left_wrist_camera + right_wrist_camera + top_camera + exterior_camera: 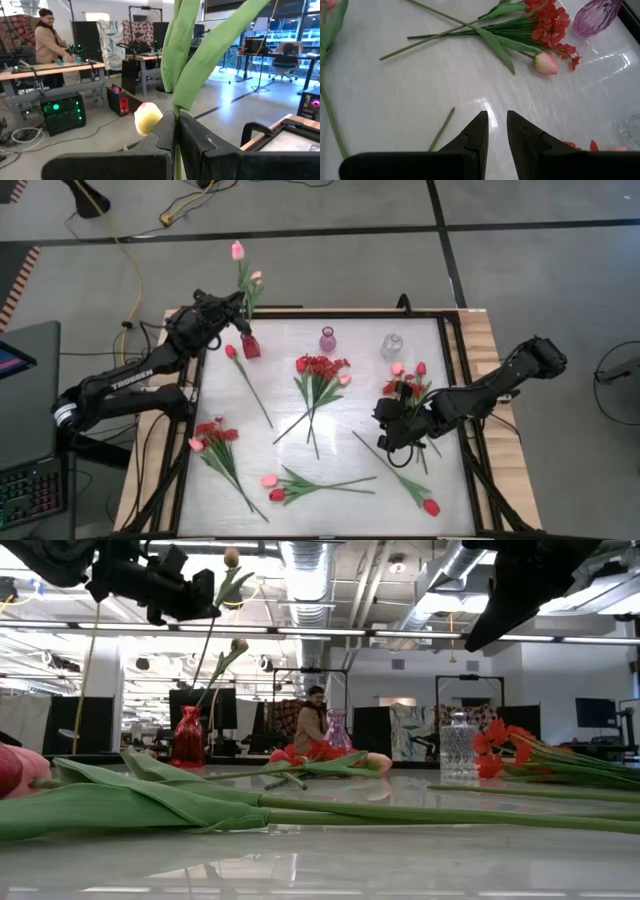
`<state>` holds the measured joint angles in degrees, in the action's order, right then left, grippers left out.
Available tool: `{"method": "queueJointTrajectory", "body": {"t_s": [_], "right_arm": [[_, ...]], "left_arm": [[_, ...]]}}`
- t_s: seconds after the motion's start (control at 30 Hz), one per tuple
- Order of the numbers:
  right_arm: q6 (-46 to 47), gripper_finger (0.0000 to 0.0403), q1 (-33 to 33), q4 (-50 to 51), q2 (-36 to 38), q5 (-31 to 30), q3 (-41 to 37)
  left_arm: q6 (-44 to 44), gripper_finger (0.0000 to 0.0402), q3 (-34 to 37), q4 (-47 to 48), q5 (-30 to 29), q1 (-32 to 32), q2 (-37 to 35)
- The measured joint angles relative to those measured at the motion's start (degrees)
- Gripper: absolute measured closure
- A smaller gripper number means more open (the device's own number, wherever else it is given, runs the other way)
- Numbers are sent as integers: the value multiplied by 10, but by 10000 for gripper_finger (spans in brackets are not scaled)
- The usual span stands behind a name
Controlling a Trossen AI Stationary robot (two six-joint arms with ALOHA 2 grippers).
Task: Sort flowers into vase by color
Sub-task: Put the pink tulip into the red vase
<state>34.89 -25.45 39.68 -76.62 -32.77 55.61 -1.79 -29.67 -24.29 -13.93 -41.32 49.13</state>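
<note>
A pink tulip [237, 250] stands on its long stem above the red vase [250, 346] at the table's far left. A second pink tulip [256, 277] stands lower beside it. In the low view both stems run down into the red vase [188, 737]. My left gripper [240, 315] is above the vase, shut on the taller tulip's stem. My right gripper [388, 438] hovers open over bare table at the right, near a bunch of red sprays with a pink and a red tulip, touching nothing. My left gripper pinches the tulip's thin green stem [176, 150] between its two fingers, just below its leaves [190, 60]. The fingers come level and lie across the stem. The stem stands about upright, and its lower end goes into the red vase's mouth [192, 708].
A purple vase [328, 340] and a clear vase [392, 346] stand along the far edge. Lying on the table: a red spray bunch [320, 370], a red tulip [231, 352], red sprays [213, 435], pink and red tulips [275, 488], a red tulip [431, 507]. People work beyond the table.
</note>
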Motion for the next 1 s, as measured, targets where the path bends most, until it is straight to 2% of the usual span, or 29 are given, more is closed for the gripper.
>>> {"method": "queueJointTrajectory", "body": {"t_s": [0.77, 1.0], "right_arm": [[2, 306, 0, 0, 0, 14, 0], [2, 306, 0, -3, 0, 15, 0]], "left_arm": [[10, 401, 1, 13, -1, -15, 8], [18, 401, 47, -55, 14, -34, 8]]}}
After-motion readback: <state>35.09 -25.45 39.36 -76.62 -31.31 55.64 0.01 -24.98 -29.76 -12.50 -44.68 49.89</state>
